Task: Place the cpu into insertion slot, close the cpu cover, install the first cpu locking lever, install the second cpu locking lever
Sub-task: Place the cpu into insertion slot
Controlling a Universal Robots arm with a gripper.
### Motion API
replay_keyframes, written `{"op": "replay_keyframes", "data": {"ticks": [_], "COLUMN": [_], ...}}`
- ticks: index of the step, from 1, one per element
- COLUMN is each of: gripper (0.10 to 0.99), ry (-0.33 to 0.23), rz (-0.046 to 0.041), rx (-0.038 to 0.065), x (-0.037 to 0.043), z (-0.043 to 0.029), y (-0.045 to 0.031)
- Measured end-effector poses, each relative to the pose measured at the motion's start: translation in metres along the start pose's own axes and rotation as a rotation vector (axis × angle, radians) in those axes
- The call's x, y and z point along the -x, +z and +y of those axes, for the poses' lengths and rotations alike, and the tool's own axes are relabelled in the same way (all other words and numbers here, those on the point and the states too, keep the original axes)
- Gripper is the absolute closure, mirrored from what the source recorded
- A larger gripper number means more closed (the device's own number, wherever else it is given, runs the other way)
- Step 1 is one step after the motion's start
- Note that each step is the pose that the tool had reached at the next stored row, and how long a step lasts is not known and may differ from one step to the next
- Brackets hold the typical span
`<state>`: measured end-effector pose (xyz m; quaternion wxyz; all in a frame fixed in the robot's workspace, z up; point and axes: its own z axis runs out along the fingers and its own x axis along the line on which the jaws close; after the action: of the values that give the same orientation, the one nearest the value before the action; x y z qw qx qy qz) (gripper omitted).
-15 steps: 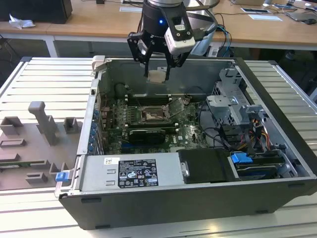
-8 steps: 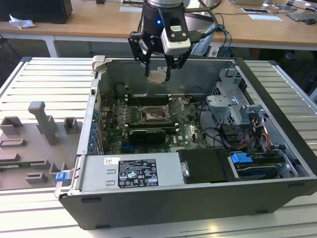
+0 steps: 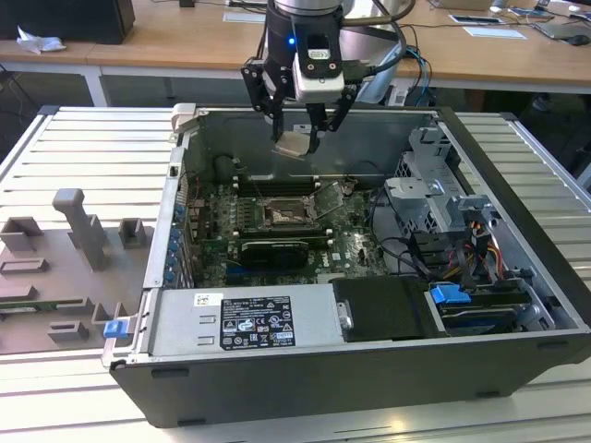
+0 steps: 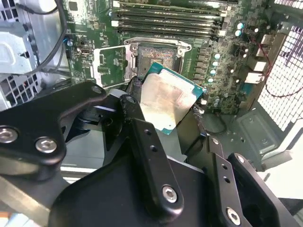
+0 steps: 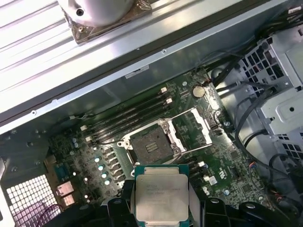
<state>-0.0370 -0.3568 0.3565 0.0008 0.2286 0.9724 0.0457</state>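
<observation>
Gripping the cpu point(image 3: 294, 144) point(image 4: 165, 101) point(image 5: 161, 196) by two opposite edges, the claw point(image 3: 295, 138) hangs clenched on it above the open computer case point(image 3: 369, 138), with the chip tilted and well clear of the motherboard point(image 3: 212, 231). Below it the insertion slot point(image 3: 282, 215) point(image 4: 156, 52) point(image 5: 151, 146) lies uncovered. The cpu cover point(image 3: 328, 198) point(image 5: 202, 124) is swung up just beside it, toward the exterior view's right, and the long black memory slots point(image 3: 277, 180) run just behind. The case rests on a ribbed metal table point(image 3: 92, 157), with grey fixture blocks point(image 3: 83, 231) at the exterior view's left.
</observation>
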Motion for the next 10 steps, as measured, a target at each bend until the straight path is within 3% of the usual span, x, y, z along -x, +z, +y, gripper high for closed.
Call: {"op": "replay_keyframes", "data": {"ticks": [10], "gripper": [0.545], "ry": [0.116], "rz": [-0.0104], "rx": [0.002], "x": [0.0000], "z": [-0.0001], "y": [0.0007]}}
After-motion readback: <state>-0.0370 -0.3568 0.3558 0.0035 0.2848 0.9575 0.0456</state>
